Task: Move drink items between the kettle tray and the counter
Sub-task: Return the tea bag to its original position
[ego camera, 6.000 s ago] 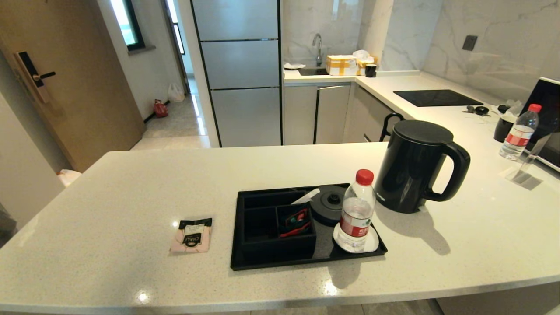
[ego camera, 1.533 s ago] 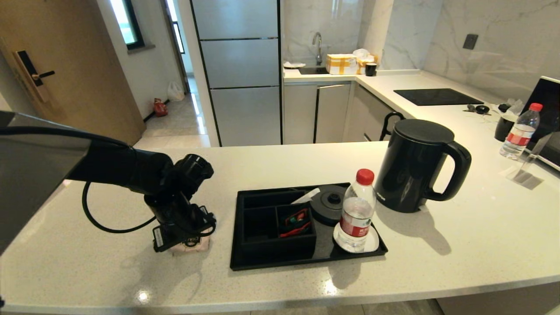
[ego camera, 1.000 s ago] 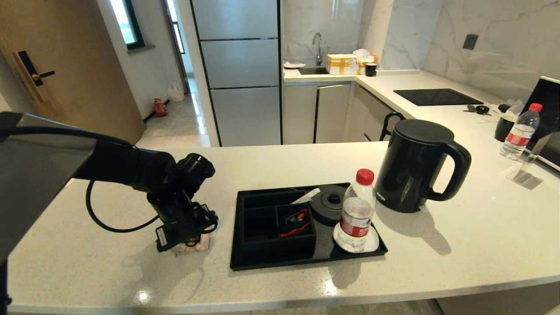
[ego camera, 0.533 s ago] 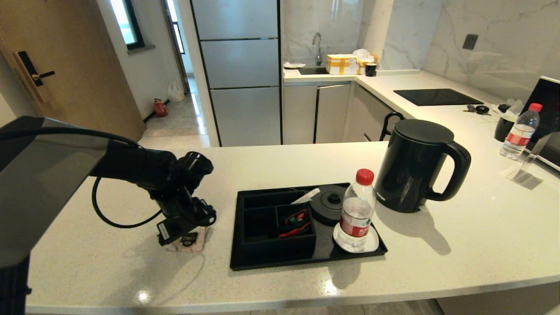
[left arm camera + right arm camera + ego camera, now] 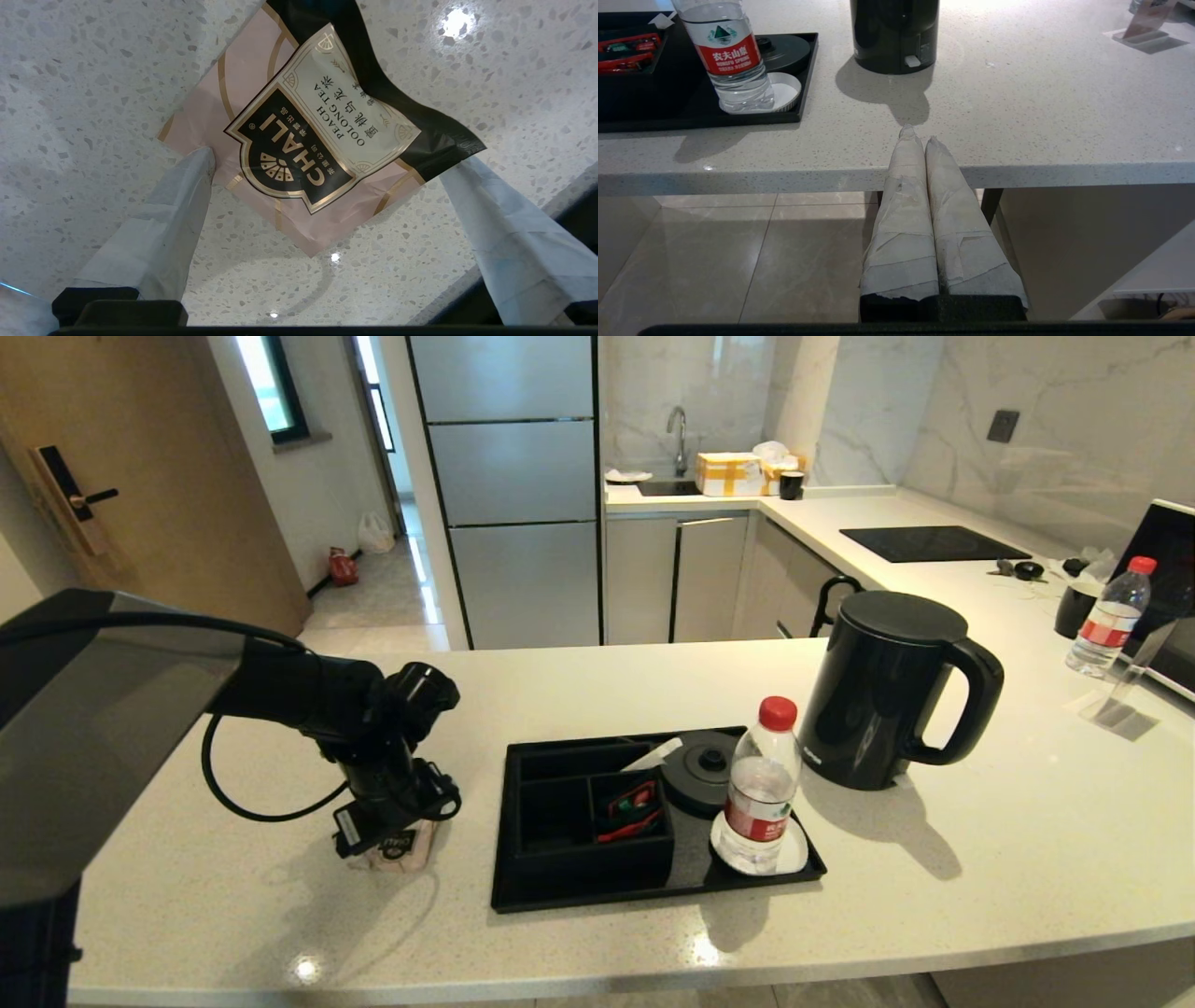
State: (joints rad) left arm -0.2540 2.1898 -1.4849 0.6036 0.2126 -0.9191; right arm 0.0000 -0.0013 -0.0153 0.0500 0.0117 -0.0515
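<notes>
Pink tea sachet (image 5: 299, 140) is lying flat on the white speckled counter (image 5: 980, 859), just left of the black tray (image 5: 653, 887). The left gripper (image 5: 327, 172) is right down over it, fingers (image 5: 182, 200) spread wide on either side, one tip touching the sachet's edge, nothing clamped. Kettle (image 5: 887, 691) stands on the counter just right of the tray, off its round base (image 5: 702, 767). A water bottle (image 5: 761, 784) sits on the tray's white coaster (image 5: 792, 854). The right gripper (image 5: 920, 135) is parked at the near counter edge, fingers pressed together.
</notes>
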